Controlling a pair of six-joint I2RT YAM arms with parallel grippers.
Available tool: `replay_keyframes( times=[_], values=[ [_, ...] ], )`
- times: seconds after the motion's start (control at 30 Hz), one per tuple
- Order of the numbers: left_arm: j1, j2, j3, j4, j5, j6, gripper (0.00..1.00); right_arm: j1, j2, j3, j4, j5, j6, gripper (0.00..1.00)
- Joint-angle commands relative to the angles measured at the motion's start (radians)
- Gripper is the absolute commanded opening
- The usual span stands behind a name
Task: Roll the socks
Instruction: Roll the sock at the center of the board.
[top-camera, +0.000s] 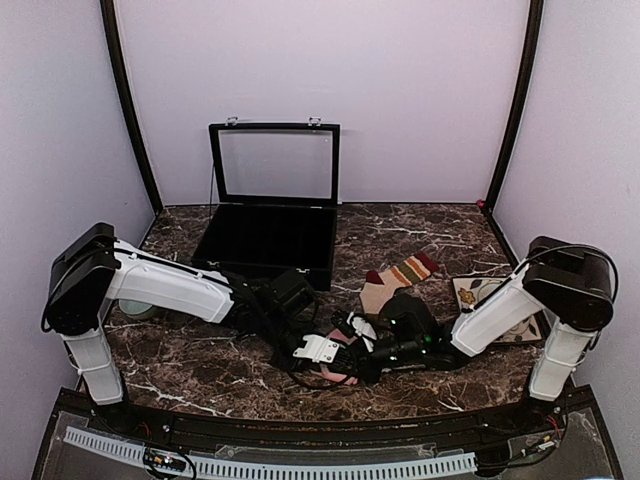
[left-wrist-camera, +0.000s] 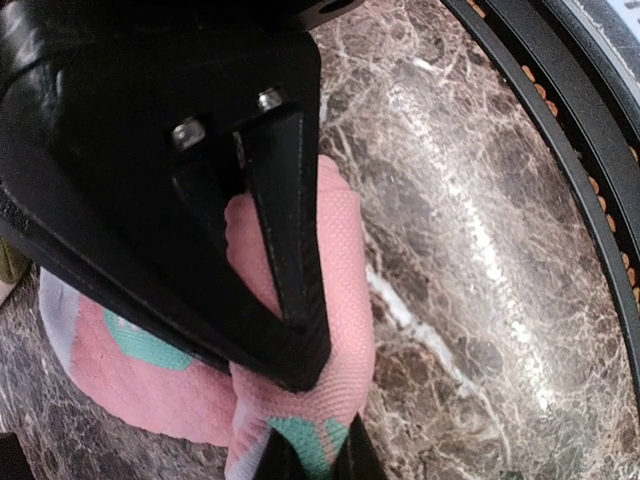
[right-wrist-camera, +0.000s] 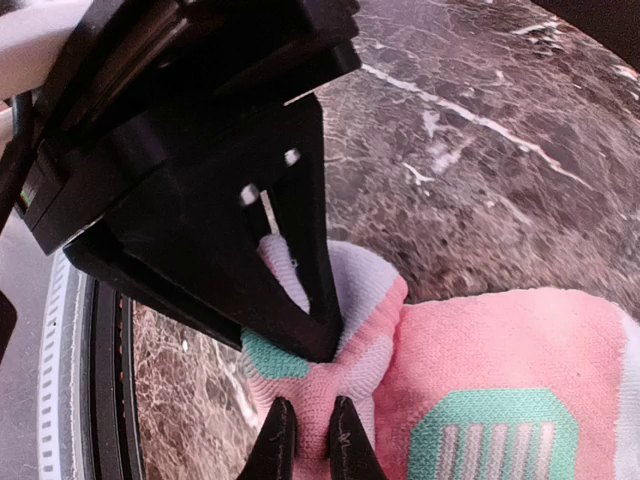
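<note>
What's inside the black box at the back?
Only its dark lining shows inside the open black box; nothing can be made out in it. Its front wall hides the nearest strip of floor, and darkness could hide something small.

Soft even light, white glare on the marble table (left-wrist-camera: 470, 220), blurry wrist-view foregrounds.

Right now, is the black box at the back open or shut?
Open. The lid of the black box stands upright at its back edge, showing the dark inside.
</note>
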Motion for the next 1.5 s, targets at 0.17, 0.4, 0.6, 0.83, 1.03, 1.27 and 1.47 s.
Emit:
replay_keyframes(
  times=[0.17,0.4,0.6,0.83,1.03,1.27,1.47],
  values=[
    [-0.010,0.111,0.003,-0.184,-0.018,-0.080,0.00,-0.004,-0.205,-0.145,-0.183,0.318,-0.040,0.65],
    [-0.010,0.084,-0.060,-0.207,-0.093,-0.153,0.00,-0.008,-0.420,-0.226,-0.202,0.504,-0.079,0.99],
    [-0.009,0.060,-0.074,-0.296,-0.094,-0.134,0.00,-0.037,-0.503,-0.233,-0.187,0.730,0.092,0.99],
    [-0.010,0.051,-0.083,-0.317,-0.108,-0.134,0.00,-0.061,-0.454,-0.179,-0.171,0.582,0.073,0.96],
    [-0.010,0.044,-0.122,-0.314,-0.134,-0.143,0.00,-0.061,-0.266,-0.023,-0.233,0.340,0.008,0.25],
    [-0.010,-0.006,-0.185,-0.340,-0.170,-0.141,0.00,-0.061,-0.032,0.131,-0.275,0.233,-0.010,0.02],
    [-0.004,-0.038,-0.234,-0.364,-0.163,-0.163,0.00,-0.070,0.135,0.293,-0.344,0.214,-0.068,0.00]
  ],
)
